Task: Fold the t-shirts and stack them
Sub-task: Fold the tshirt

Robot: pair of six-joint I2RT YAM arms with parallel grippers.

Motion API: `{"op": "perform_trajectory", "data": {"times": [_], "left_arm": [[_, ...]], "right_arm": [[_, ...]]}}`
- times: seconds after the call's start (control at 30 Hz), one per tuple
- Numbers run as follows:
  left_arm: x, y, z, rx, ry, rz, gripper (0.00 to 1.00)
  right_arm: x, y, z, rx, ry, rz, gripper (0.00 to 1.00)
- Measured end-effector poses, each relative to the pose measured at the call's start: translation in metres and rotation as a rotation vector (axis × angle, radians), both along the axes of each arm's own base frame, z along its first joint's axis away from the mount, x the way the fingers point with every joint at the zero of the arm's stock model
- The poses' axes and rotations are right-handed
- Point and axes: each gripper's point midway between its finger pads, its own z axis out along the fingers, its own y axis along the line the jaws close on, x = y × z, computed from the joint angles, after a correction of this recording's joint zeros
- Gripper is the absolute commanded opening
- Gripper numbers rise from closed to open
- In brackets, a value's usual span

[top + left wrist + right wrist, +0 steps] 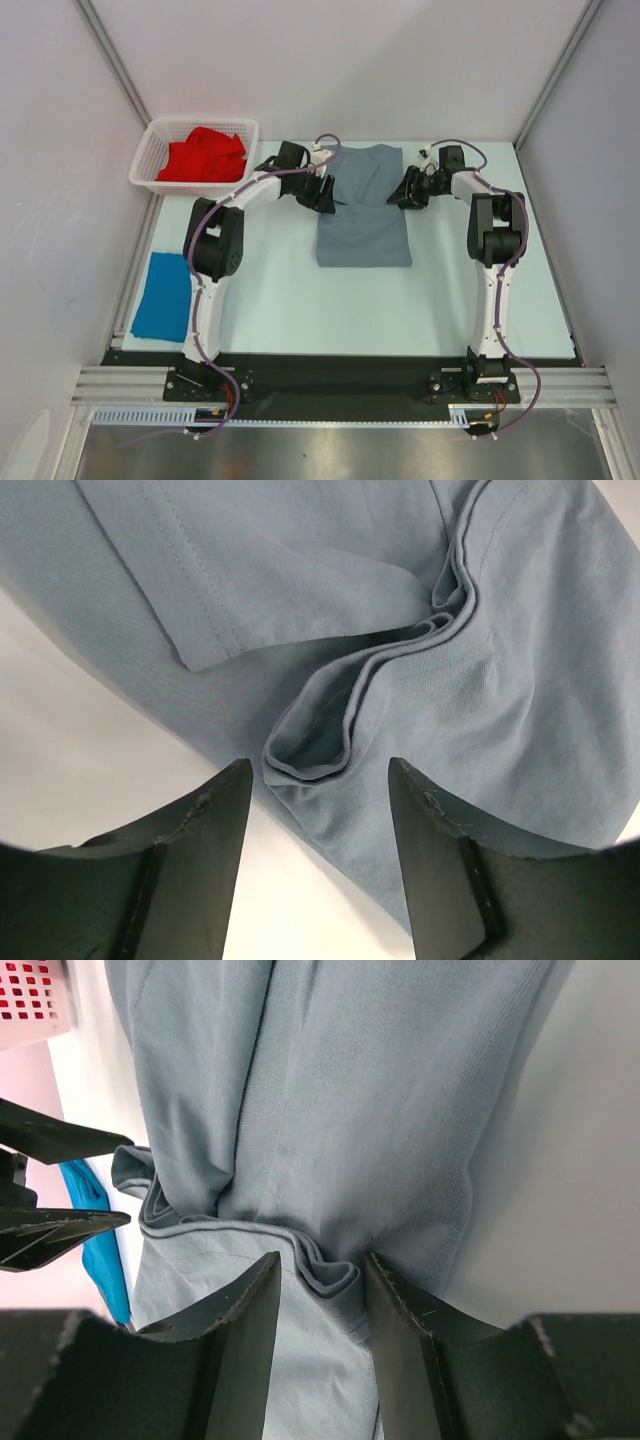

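Note:
The slate grey t-shirt (365, 215) lies flat in the middle of the table, sleeves folded in. My left gripper (325, 193) is at its left edge, open, with a rolled fold of grey cloth (320, 750) just ahead of the fingertips (225, 790). My right gripper (408, 190) is at the shirt's right edge, jaws partly apart, with a bunched fold of the shirt (330, 1275) between them. The bright blue t-shirt (162, 295) lies folded at the near left. The red t-shirt (203, 155) sits crumpled in the basket.
The white mesh basket (145, 165) stands at the back left corner, and its rim shows in the right wrist view (30, 1000). Enclosure walls and frame rails bound the table on all sides. The left gripper (60, 1175) shows in the right wrist view.

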Motion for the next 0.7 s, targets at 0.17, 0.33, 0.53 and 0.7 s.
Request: {"op": "perform_trajectory", "data": {"times": [0.17, 0.33, 0.53, 0.7], "left_arm": [[0.001, -0.001, -0.007, 0.005, 0.014, -0.001, 0.59], [0.002, -0.002, -0.022, 0.015, 0.042, -0.001, 0.48], [0.008, -0.004, -0.023, 0.013, 0.041, 0.001, 0.44], [0.009, -0.006, -0.021, 0.005, 0.043, 0.006, 0.37]], "right_arm": [[0.0, 0.001, 0.0, 0.003, 0.0, 0.001, 0.43], [0.001, 0.002, -0.001, 0.015, -0.006, 0.007, 0.42], [0.002, 0.003, -0.001, 0.026, -0.006, 0.01, 0.41], [0.002, 0.002, -0.002, 0.029, -0.002, 0.007, 0.36]]}}
